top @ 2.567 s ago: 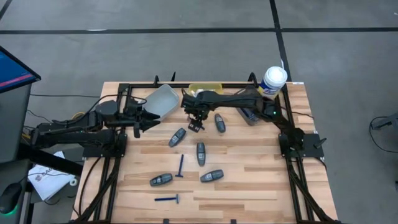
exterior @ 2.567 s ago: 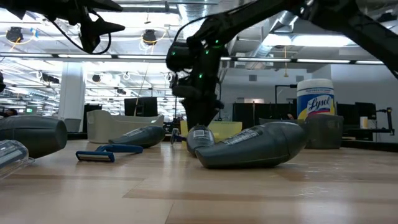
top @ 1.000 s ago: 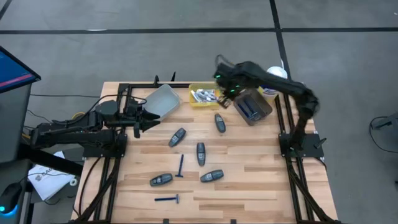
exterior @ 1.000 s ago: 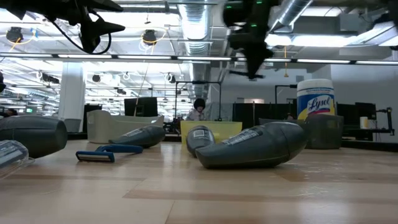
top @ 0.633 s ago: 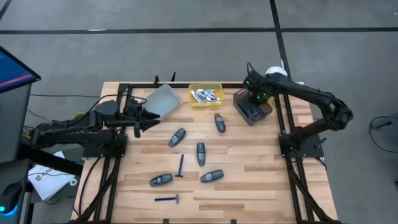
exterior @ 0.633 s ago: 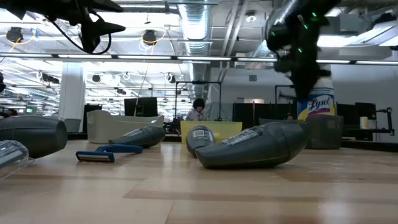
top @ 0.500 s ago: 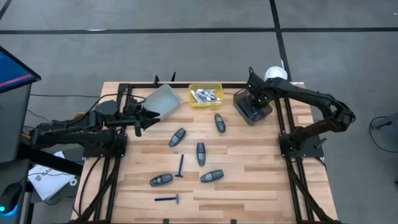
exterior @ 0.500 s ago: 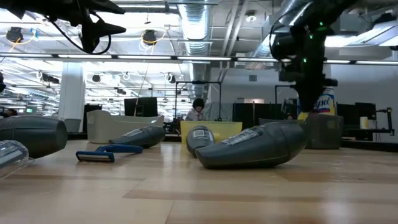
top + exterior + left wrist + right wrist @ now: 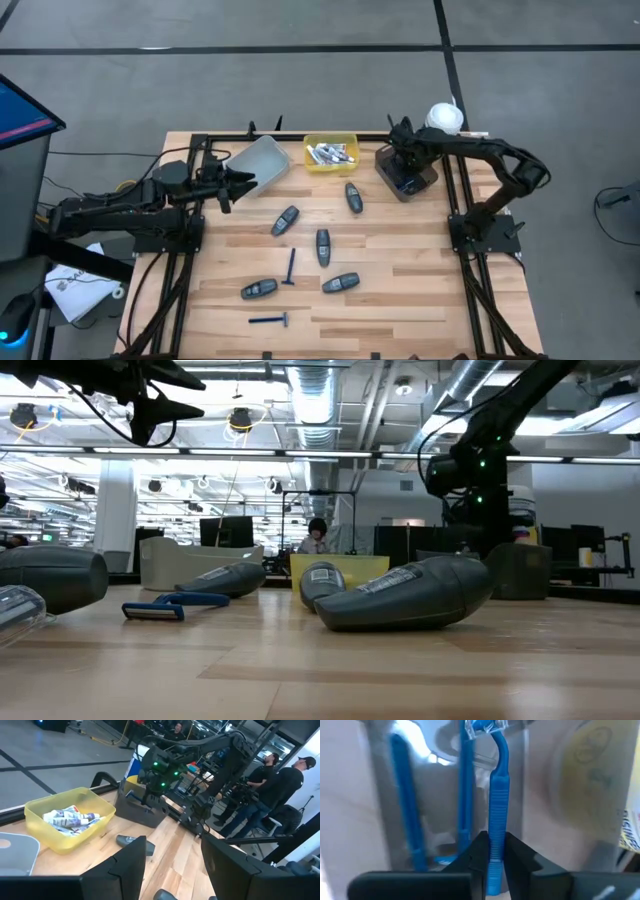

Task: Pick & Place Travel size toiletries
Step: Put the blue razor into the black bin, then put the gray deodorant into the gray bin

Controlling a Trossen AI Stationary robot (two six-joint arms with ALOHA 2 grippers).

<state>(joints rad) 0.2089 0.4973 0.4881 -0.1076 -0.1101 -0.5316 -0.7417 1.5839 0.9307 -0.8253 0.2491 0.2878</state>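
Observation:
My right gripper (image 9: 405,166) hangs over the dark grey bin (image 9: 430,182) at the table's back right, shut on a thin blue razor (image 9: 498,790). Two more blue razors (image 9: 404,800) lie in that bin. On the wood lie several dark grey oval pods (image 9: 322,246) and two blue razors (image 9: 290,267). White mini tubes (image 9: 330,153) fill the yellow bin (image 9: 312,166). My left gripper (image 9: 172,851) waits open at the table's left, beside the light grey bin (image 9: 258,162), with nothing between its fingers. My right gripper pinches the razor's handle (image 9: 496,829) near its free end between its two fingers. The razor sticks out past the fingertips, along them, with its head (image 9: 482,726) farthest away, over the dark grey bin. Whether the head touches the bin I cannot tell.
A white wipes canister (image 9: 443,117) stands at the back right corner, just behind the dark grey bin. Black frame rails (image 9: 455,190) run along the table's left, right and far sides. People stand in the room beyond the table (image 9: 285,780).
My right gripper has moved from beside the yellow bin toward the table's right edge and is now over the dark grey bin. It is now shut on the razor.

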